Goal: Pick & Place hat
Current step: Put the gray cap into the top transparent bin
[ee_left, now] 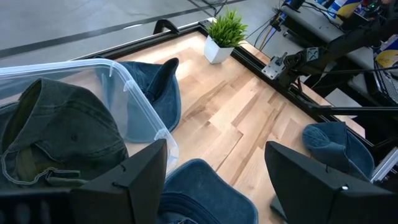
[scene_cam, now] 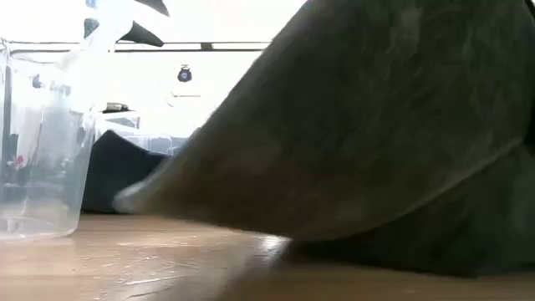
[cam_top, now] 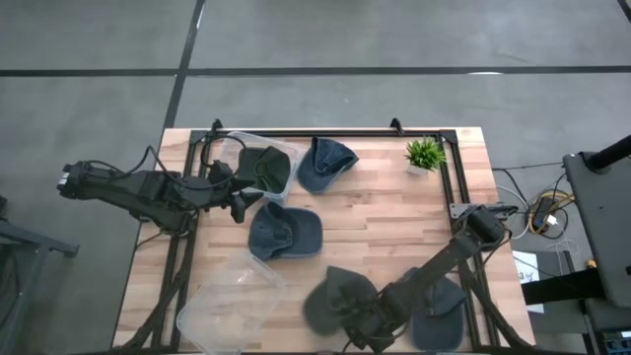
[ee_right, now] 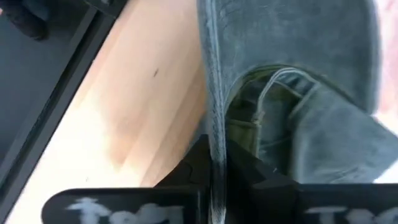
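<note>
I am holding the right gripper [cam_top: 367, 333] at the near edge of the table [cam_top: 385, 222], its fingers [ee_right: 193, 165] pinched tight on the rim of a dark grey-green cap [cam_top: 335, 301]; in the right wrist view the cap's edge [ee_right: 214, 124] is running straight down between the two closed pads. A blue denim cap [cam_top: 441, 311] is lying just beside this gripper on its outer side, and an empty clear plastic bin [cam_top: 232, 301] is sitting on the table on its inner side. I am keeping the left gripper [cam_top: 240, 205] at the far left, fingers [ee_left: 134, 180] spread wide and empty. Just beside it, a second clear bin [cam_top: 286, 158] is containing a dark green cap [cam_top: 261, 168]. Another blue cap [cam_top: 284, 234] is lying directly beneath the open fingers, and a further blue cap [cam_top: 323, 163] is resting against the bin's far wall, with a small potted plant [cam_top: 424, 155] beyond.
</note>
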Motion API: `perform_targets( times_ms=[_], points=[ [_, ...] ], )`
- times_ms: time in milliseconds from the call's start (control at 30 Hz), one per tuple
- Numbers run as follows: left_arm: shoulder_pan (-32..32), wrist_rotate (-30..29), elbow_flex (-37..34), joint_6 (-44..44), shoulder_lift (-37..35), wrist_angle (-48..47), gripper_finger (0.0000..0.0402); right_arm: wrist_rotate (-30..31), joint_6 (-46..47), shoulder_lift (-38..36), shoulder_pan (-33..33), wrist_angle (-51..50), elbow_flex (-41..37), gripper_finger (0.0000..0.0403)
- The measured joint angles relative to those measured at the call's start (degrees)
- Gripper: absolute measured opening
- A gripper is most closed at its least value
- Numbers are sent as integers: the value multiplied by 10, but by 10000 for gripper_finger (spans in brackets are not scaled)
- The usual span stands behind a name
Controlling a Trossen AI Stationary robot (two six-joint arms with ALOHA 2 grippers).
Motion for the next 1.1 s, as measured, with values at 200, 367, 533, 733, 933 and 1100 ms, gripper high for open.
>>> perform_targets(
  times_ms=[200,367,533,733,933,1100],
  points=[
    [0,1,0,-1,0,2,263,16,15,-45,-6,-49,3,13],
    [0,1,0,-22,0,5,263,70,20,-97,-8,-82,6,12],
    [0,1,0,-32,0,10,263,128,4,-140,-8,-125,34,12],
    [0,1,0,-55,0,21,263,247,-72,-164,-7,-173,70,12],
    [0,1,0,-62,0,21,263,387,-101,-164,-21,-235,114,12],
    [0,-2,0,-60,0,21,263,431,-134,-164,-50,-245,129,11]
  ],
)
